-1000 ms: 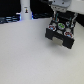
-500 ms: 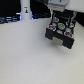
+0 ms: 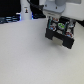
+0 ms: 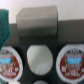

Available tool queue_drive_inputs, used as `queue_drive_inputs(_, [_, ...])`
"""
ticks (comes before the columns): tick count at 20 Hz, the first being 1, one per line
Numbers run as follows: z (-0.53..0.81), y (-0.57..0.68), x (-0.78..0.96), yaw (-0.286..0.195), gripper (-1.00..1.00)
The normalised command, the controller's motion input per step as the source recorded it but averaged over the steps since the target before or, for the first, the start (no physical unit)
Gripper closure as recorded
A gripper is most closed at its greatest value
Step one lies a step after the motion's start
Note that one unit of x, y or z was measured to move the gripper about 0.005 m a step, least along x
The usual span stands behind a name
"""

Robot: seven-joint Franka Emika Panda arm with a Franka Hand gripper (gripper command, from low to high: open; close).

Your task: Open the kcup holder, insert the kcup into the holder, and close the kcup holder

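We see the gripper (image 3: 59,22) low over the kcup holder (image 3: 61,36), which stands open on the white table (image 3: 25,55). Its fingers are spread. The wrist view looks straight down on an empty white pod slot (image 4: 40,58), flanked by two reddish-topped pods (image 4: 10,61) on either side. The gripper's teal fingers show at the frame edges, beside a grey block (image 4: 38,21).

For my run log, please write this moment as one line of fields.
holder: kcup holder open | slots: reddish-top pods beside empty slot | kcup: seated in holder | end effector: jaws open
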Motion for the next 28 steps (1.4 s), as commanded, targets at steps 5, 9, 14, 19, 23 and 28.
queue_drive_inputs(5, [-0.04,0.08,0.75,0.069,-1.0])
queue_drive_inputs(9, [-0.14,0.26,0.43,0.17,-1.0])
queue_drive_inputs(14, [-0.16,0.16,0.17,0.243,-1.0])
queue_drive_inputs(19, [-0.16,0.04,-0.08,0.271,-1.0])
queue_drive_inputs(23, [-0.08,0.14,-0.38,0.225,-1.0])
queue_drive_inputs(28, [0.0,0.34,-0.37,0.153,-1.0])
